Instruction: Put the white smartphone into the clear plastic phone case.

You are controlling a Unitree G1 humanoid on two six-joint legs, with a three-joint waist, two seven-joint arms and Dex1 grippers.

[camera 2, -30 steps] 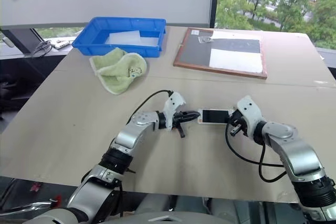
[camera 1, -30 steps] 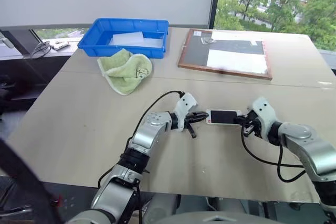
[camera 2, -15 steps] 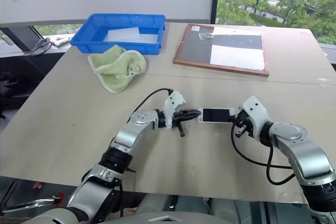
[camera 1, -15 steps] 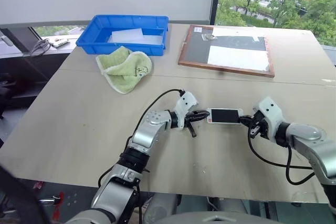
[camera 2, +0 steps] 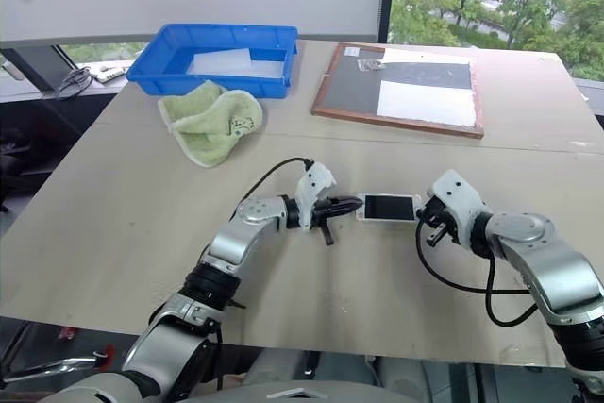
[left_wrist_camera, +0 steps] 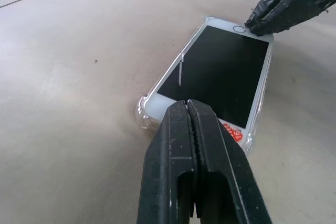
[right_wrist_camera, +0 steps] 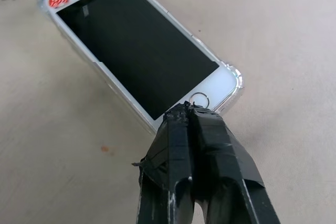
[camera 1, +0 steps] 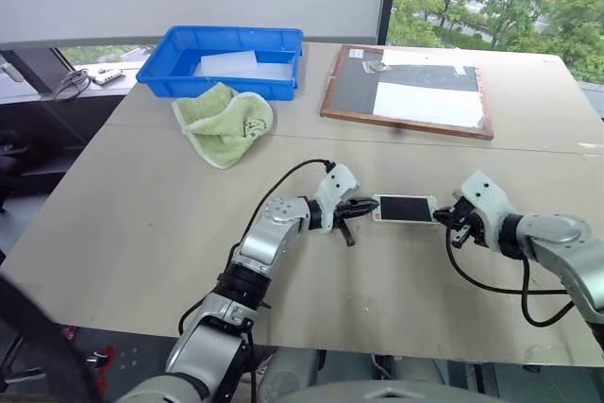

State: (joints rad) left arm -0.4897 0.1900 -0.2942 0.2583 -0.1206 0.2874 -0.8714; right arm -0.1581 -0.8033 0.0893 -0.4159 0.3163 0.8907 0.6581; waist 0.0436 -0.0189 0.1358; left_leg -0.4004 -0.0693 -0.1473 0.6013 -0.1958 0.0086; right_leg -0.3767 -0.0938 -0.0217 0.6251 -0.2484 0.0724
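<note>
A: The fingers of both grippers are pressed together with nothing between them; the left gripper (left_wrist_camera: 191, 109) rests its closed tips at the earpiece end of the white smartphone (left_wrist_camera: 218, 72), and the right gripper (right_wrist_camera: 190, 109) sets its closed tips on the home-button end. Where do we place the phone?

B: We see it lying screen up on the table (camera 1: 142, 224), between the two grippers, and already sitting inside the clear plastic phone case (left_wrist_camera: 140, 109); the case's bumper corners and rim show around the white bezel at both ends. We cannot tell whether every edge is fully seated.

A: How do we judge its handling?

B: We judge the phone stiff, flat and fairly light, with a smooth glass face that closed fingertips may skate across; the case looks thin and springy, so its rim probably yields and may pop back off a corner. We would press on the bezel ends rather than mid-screen; to lift the pair we would pinch across the long edges, where the case's rim gives some purchase.
</note>
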